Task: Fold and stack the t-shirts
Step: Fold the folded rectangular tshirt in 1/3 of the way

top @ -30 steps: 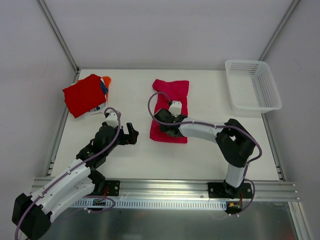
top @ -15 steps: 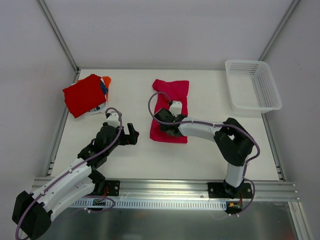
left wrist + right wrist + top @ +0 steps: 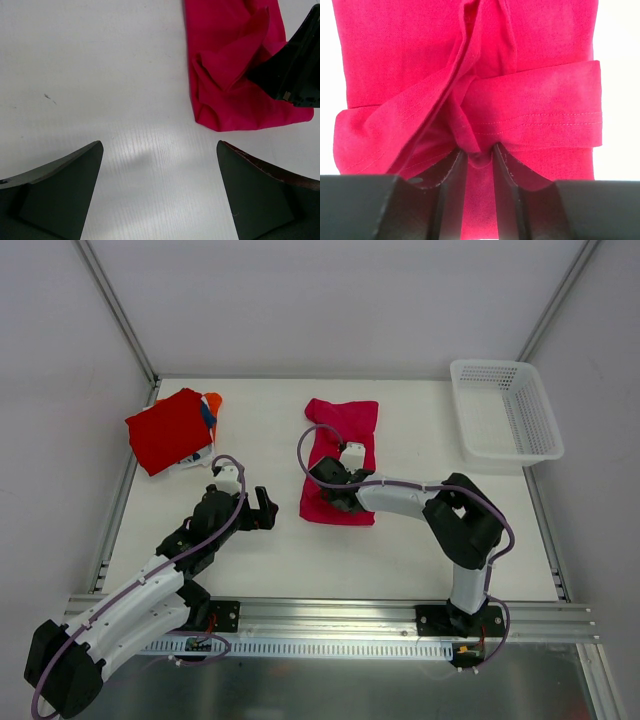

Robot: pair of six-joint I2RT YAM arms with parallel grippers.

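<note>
The right hand (image 3: pixel 479 151) is narrow and pinches a raised fold of the pink shirt (image 3: pixel 470 50) between its two fingers (image 3: pixel 451 175). The cloth fills the small gap between them. Around the hand the shirt lies as a long strip with a band folded across it, and a ridge of cloth runs up from the grip toward 12 o'clock in the wrist view. In the top view the right hand (image 3: pixel 335 490) sits on the near half of the pink shirt (image 3: pixel 346 425), close to its left edge. The shirt lies flat in the middle of the table (image 3: pixel 400 550), its long side pointing to 12 o'clock.

The left hand (image 3: pixel 159 147) is wide open and holds nothing. Under it is only the bare white table (image 3: pixel 100 75). The near left corner of the pink shirt (image 3: pixel 225 65) is at 1 o'clock from it, just beside but not touching, and the dark body of the right hand (image 3: pixel 295 65) shows on that shirt. In the top view the left hand (image 3: pixel 262 510) is at 9 o'clock from the shirt's near corner.

Further out, at 10 o'clock on the table, a folded red shirt (image 3: pixel 168 428) lies on top of a small pile where orange (image 3: pixel 212 400), blue (image 3: pixel 207 416) and white (image 3: pixel 196 458) cloth show at the edges. At 2 o'clock a white mesh basket (image 3: pixel 505 410) stands at the far right corner.
</note>
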